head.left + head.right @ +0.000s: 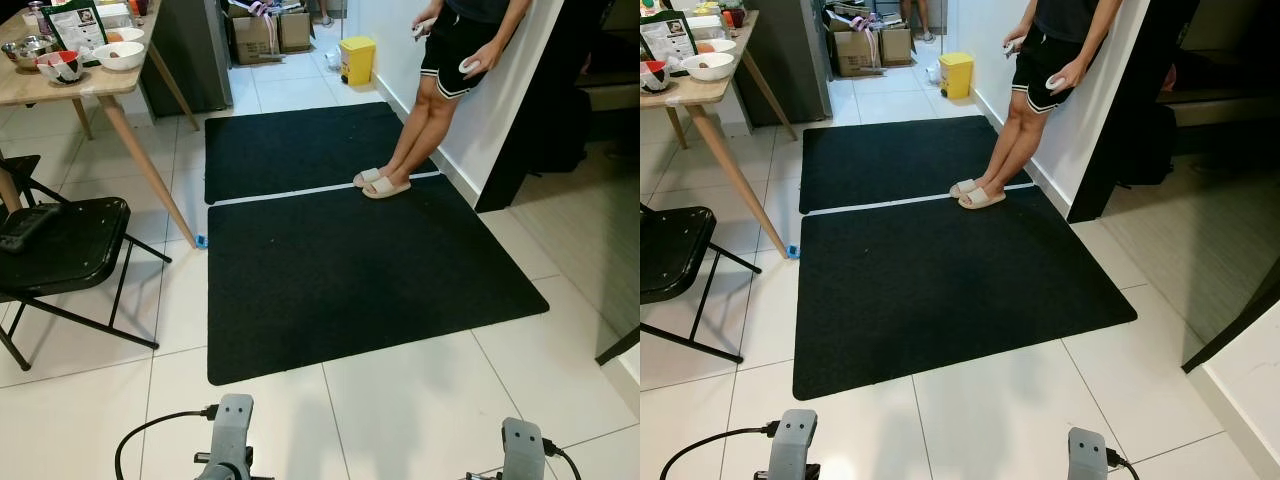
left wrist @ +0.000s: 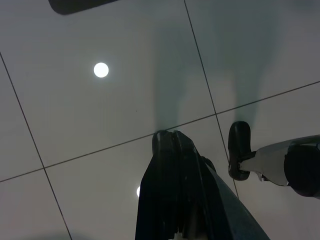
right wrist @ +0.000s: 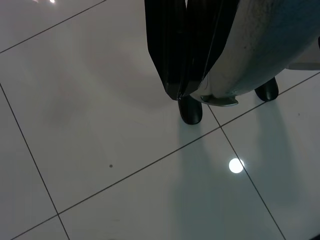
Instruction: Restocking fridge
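Two black mats (image 1: 340, 270) lie end to end on the white tiled floor (image 1: 420, 400) ahead of the robot, a thin strip of tile showing between them. A person (image 1: 440, 90) leans against the white wall on the right, slippered feet right at that seam, with a small white object in each hand. Over on the left, a wooden desk (image 1: 70, 85) carries white bowls (image 1: 118, 55), a metal bowl (image 1: 28, 48) and an upright printed card (image 1: 75, 25); a black folding chair (image 1: 60, 245) stands in front of it with a dark remote-like object on the seat. Back beyond the desk there's a tall grey appliance (image 1: 190, 50), possibly the fridge, with cardboard boxes (image 1: 265, 30) and a yellow bin (image 1: 357, 60) near the far wall. Both arms hang low. The left gripper (image 2: 167, 145) points down at bare tile, its fingers pressed together and holding nothing; the right gripper (image 3: 177, 92) does the same, fingers closed and empty, with the robot's dark feet visible just beyond.
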Tool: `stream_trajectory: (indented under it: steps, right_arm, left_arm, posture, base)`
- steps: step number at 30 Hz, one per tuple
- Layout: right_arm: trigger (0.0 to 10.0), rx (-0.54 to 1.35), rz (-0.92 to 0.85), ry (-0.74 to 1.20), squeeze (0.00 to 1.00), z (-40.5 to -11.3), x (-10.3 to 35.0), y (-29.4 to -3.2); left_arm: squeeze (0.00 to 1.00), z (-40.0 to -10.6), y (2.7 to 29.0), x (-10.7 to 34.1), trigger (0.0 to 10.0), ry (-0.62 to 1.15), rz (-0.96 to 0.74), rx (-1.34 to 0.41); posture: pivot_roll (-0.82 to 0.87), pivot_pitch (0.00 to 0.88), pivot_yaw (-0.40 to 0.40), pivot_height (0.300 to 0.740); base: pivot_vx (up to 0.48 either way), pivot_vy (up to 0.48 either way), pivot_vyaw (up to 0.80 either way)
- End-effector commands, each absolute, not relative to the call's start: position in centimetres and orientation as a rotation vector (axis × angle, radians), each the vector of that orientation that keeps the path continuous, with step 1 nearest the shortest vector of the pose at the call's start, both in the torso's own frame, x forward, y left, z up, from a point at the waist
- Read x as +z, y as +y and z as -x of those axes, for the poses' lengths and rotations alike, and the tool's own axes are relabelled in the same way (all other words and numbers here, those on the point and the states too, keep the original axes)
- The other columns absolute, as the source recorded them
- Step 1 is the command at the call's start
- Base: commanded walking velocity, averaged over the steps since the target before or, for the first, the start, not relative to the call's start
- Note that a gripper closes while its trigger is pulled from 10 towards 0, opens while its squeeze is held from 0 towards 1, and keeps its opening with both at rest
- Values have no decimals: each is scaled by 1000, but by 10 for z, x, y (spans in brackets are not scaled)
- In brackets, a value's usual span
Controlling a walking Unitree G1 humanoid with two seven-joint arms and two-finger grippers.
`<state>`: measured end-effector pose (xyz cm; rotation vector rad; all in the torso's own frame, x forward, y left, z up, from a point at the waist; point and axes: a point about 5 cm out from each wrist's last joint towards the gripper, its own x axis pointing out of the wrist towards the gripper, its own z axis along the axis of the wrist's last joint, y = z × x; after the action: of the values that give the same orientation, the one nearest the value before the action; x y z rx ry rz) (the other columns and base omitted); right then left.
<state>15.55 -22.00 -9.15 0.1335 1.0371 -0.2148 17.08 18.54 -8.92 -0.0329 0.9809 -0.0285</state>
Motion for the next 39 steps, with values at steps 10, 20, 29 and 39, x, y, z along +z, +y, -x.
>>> stream_trajectory:
  steps: [10, 20, 29, 39]
  right_arm:
    - [10000, -216, -130, 1043, 0, -154, -92, -221]
    - [10000, -217, -129, 1042, 0, -155, -92, -222]
    - [10000, -219, -130, 1042, 0, -155, -91, -222]
    - [10000, -220, -130, 1043, 0, -154, -92, -222]
  left_arm:
    - [0, -166, 184, -91, 10000, 999, 25, -45]
    - [0, -166, 184, -91, 10000, 1000, 22, -52]
    - [0, -166, 183, -92, 10000, 1001, 25, -54]
    - [0, -166, 183, -92, 10000, 1002, 24, -54]
  posture:
    - [15, 9, -21, 740]
    - [14, 9, -21, 740]
    - [14, 12, -20, 740]
    - [13, 13, -20, 740]
  base:
    - [270, 0, 0]
    - [285, 0, 0]
    - [289, 0, 0]
    - [288, 0, 0]
